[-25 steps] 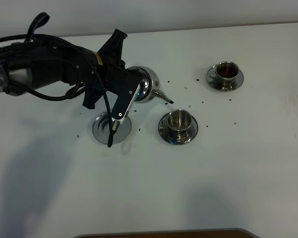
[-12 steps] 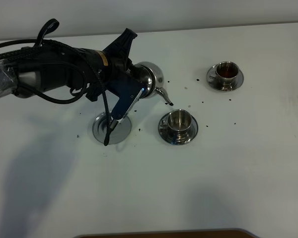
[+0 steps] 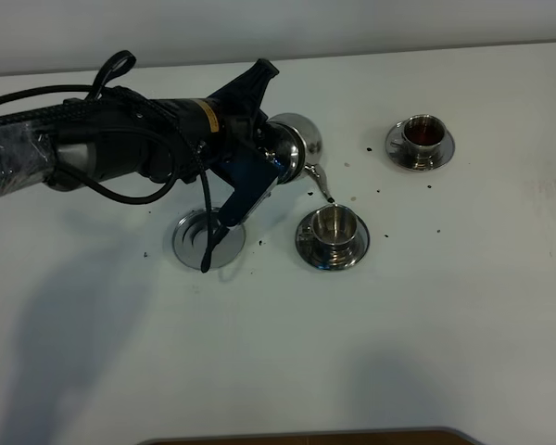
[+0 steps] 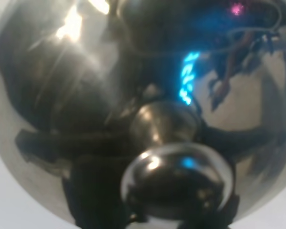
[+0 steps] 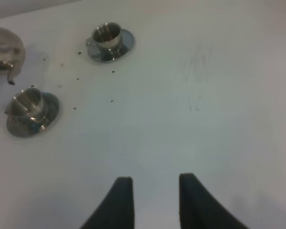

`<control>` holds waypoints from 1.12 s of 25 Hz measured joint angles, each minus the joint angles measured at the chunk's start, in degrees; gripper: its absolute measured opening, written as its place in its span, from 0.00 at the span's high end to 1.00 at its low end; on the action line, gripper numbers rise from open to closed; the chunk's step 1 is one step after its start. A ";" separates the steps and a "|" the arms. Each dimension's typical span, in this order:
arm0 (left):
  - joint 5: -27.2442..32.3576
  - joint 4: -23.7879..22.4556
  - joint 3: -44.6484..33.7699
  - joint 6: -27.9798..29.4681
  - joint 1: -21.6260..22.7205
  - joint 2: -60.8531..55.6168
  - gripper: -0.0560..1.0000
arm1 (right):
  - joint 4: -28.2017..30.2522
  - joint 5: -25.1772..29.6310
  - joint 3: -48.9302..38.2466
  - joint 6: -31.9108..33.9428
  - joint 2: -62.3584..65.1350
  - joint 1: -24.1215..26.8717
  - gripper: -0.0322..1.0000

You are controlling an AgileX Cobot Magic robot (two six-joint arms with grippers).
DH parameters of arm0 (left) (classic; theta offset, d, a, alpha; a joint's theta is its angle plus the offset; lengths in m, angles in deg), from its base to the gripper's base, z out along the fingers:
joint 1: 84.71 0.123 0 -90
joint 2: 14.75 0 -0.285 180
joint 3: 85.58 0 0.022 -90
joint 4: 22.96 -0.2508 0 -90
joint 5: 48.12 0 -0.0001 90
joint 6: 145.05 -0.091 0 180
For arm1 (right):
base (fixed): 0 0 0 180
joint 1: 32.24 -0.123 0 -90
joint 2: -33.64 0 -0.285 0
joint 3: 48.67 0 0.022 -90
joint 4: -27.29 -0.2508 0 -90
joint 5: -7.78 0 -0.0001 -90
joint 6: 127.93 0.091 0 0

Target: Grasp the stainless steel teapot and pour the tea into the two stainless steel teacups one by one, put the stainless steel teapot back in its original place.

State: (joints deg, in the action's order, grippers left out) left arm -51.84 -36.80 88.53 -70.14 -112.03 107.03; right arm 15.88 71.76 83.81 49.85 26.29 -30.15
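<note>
Your left tool (image 3: 259, 148) is closed on the teapot (image 3: 295, 144) and holds it up in the air, off the table (image 3: 445, 306). The tool's tips are hidden behind the pot, but nothing else holds the pot up. The pot is tipped, and its spout (image 3: 322, 185) points down at the near cup (image 3: 332, 225). That cup looks empty, with no tea going in yet. The far cup (image 3: 423, 134) has dark tea in it, so that one looks done. The round coaster (image 3: 187, 236) where the pot belongs is bare. So I think you are about halfway: fill the near cup, then put the pot back. Your right tool (image 5: 155, 180) is open and holds nothing.
</note>
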 joint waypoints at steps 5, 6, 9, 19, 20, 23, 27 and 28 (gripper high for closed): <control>-0.69 -2.16 0.00 0.00 -0.45 0.00 0.72 | 0.00 0.00 0.00 0.00 0.00 0.00 0.73; -0.74 -2.69 0.00 0.00 -0.45 0.00 0.72 | 0.00 0.00 0.00 0.00 0.00 0.00 0.73; -0.73 -3.96 0.00 -0.19 -0.45 0.00 0.72 | 0.00 0.00 0.00 0.00 0.00 0.00 0.73; -6.23 -4.71 0.00 -3.92 -0.52 2.44 0.72 | 0.00 0.00 0.00 0.00 0.00 0.00 0.73; -6.36 -4.77 0.00 -4.11 -0.52 2.50 0.72 | 0.00 0.00 0.00 0.00 0.00 0.00 0.73; -6.94 -5.46 0.00 -4.50 -0.59 2.50 0.72 | 0.00 0.00 0.00 0.00 0.00 0.00 0.73; -7.66 -6.45 0.00 -6.14 -0.65 2.50 0.72 | 0.00 0.00 0.00 0.00 0.00 0.00 0.73; -8.35 -6.57 0.00 -6.63 -0.65 2.50 0.72 | 0.00 0.00 0.00 0.00 0.00 0.00 0.73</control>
State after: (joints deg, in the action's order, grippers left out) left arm -60.19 -43.38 88.53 -76.76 -112.68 109.53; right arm 15.88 71.76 83.81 49.85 26.29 -30.15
